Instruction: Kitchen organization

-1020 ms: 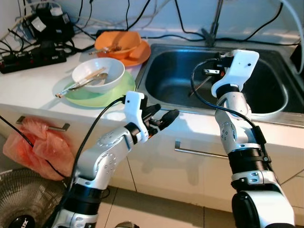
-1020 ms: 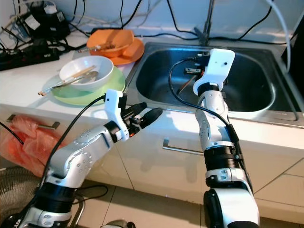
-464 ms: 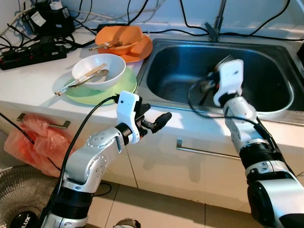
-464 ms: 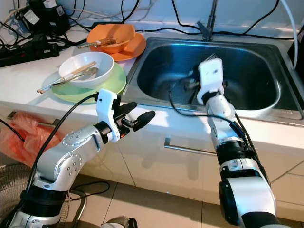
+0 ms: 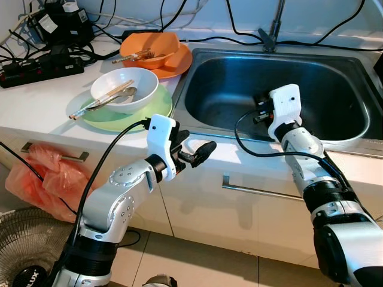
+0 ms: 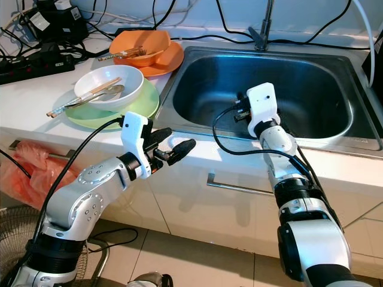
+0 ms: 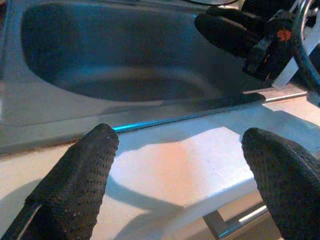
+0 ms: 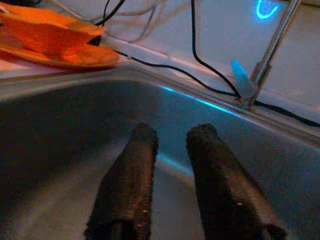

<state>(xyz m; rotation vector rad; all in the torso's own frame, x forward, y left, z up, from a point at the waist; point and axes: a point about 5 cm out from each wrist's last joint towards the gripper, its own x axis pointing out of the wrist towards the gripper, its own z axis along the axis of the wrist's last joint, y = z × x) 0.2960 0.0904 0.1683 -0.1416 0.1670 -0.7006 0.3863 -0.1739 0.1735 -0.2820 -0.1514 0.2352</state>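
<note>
From my head, my left hand hangs just in front of the tabletop edge, fingers spread apart and holding nothing. Up and to its left sits a white bowl with chopsticks and a spoon, stacked on a green plate; beyond that, an orange bowl rests on an orange plate. My right hand reaches over the front rim into the steel sink, its white wrist block above the basin. To the left of my left arm an orange plastic bag hangs from a drawer handle

Along my left wrist, both fingertips stand wide apart above the white tabletop strip, with the sink basin just past them and my other hand's dark fingers at the far corner

Along my right wrist, the two fingers lie near each other with a narrow gap, empty, over the sink floor; the tap rises ahead, and the orange plate sits off to one side
</note>
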